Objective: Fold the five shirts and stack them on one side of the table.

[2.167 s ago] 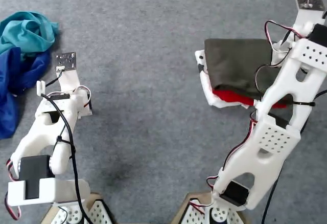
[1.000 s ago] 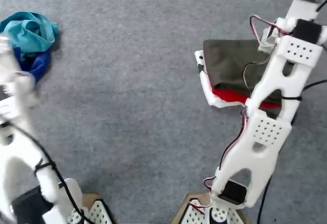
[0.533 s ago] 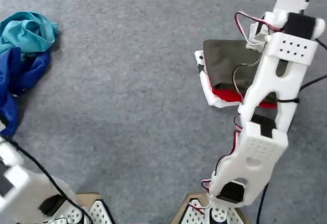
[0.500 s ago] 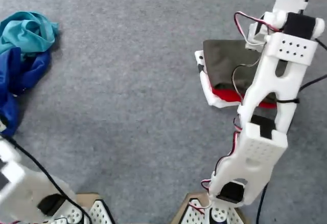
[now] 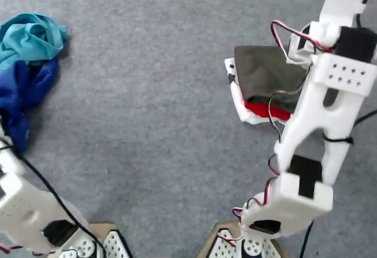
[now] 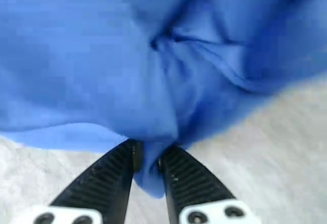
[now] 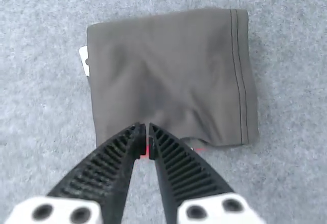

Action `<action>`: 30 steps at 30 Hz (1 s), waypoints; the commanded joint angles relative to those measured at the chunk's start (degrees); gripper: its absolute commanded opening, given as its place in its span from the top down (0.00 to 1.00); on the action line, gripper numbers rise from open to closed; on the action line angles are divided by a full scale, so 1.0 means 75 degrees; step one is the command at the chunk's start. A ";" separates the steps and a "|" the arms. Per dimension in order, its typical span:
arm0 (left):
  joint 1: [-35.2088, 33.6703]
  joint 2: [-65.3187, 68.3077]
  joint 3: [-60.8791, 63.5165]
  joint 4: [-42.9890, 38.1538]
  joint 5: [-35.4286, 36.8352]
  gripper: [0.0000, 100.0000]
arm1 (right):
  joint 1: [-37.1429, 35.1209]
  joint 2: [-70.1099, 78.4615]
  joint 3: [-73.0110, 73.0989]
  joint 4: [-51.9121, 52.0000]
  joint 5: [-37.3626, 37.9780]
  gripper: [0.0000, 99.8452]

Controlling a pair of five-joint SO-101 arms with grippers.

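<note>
Bright, even light from above, soft faint shadows on the grey table (image 5: 153, 93)

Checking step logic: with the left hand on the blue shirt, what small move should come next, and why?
Probably drag the blue shirt toward the middle of the table. The left hand is shut on a fold of it, it lies bunched beside the teal shirt, and it needs room to spread flat.

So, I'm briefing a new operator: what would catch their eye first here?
The left gripper pinches the blue shirt at the left edge of the table, beside a bunched teal shirt. On the right sits a folded stack, grey shirt over a red shirt and a white shirt, the right gripper shut above it.
</note>
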 commanded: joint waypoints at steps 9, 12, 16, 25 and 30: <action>0.5550 -0.5544 0.0920 0.2719 -0.0340 0.97 | 0.0844 -0.2397 0.2233 0.0035 0.0422 0.98; 0.7566 -0.6212 0.1225 0.2696 -0.0152 0.97 | 0.1219 -0.2842 0.2737 0.0035 0.0903 0.98; 0.9137 -0.6060 0.1342 0.1899 0.0797 0.97 | 0.1477 -0.3253 0.3300 0.0035 0.1477 0.98; 0.9067 -0.5462 0.0850 0.2391 0.2157 0.66 | 0.0856 -0.3276 0.4085 -0.0035 0.1782 0.98; 0.7320 -0.5521 -0.0416 0.3329 0.2122 0.69 | -0.0527 -0.3007 0.4155 -0.0070 0.1747 0.98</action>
